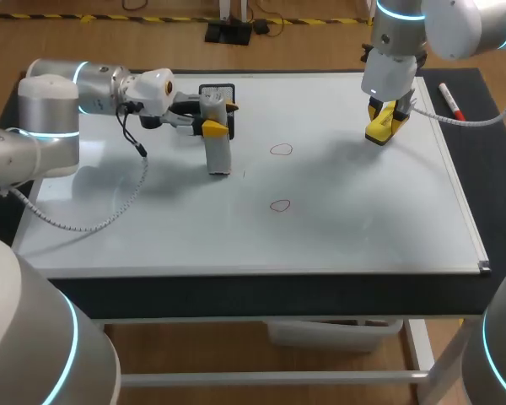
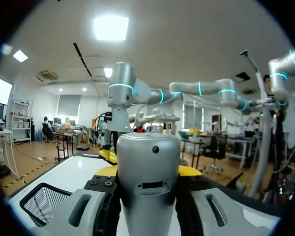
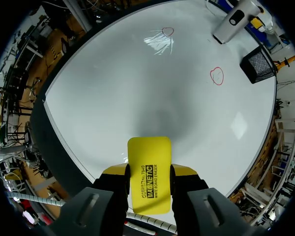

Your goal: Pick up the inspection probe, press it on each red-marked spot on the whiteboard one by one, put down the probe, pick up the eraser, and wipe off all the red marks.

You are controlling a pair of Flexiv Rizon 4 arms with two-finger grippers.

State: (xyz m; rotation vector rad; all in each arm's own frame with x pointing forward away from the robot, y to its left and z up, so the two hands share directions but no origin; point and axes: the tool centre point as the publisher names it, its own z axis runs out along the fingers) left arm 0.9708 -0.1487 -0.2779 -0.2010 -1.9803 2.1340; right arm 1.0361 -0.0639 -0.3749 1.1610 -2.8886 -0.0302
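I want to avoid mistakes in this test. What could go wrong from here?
1. The right gripper holds the eraser over the whiteboard while the inspection probe, in the left gripper, stands beside both red marks, on neither: wiping now might remove unpressed marks.
2. Both arms working near the marks might collide.

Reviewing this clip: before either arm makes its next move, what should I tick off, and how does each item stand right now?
1. Hold of the left gripper on the probe: ok, a finger on each side.
2. Hold of the right gripper on the eraser: ok.
3. Tip of the probe on a mark: not ok; it is apart from the far red mark and the near red mark.
4. Both marks unwiped on the whiteboard: ok.
5. Tip touching the whiteboard: ok.
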